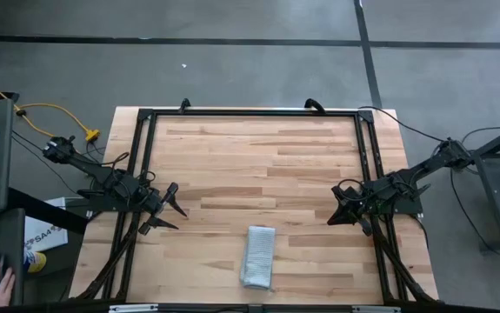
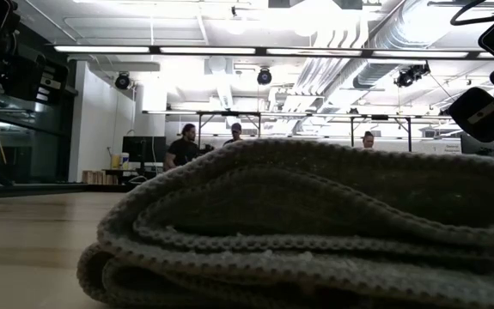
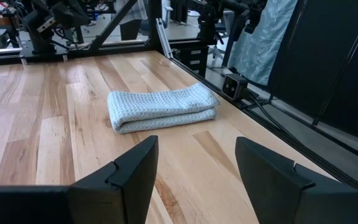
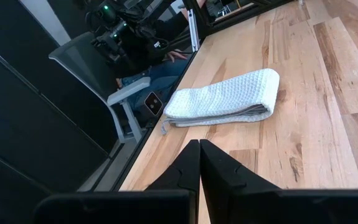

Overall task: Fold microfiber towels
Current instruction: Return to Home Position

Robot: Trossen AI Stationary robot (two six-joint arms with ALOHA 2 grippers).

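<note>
Folded towel (image 1: 258,256), apart from left pincer (image 3: 196,146), right pincer (image 4: 198,144)

Ceiling strip lights (image 2: 212,50) glare in the low view; the towel (image 2: 315,223) looks backlit, dark; the table (image 1: 258,156) evenly lit.

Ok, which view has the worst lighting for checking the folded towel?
Low view: the towel fills the frame and sits dark against the bright ceiling lights. High view: evenly lit, towel plain on the table. Left wrist view: a pale sheen on the wood, towel well lit.
</note>
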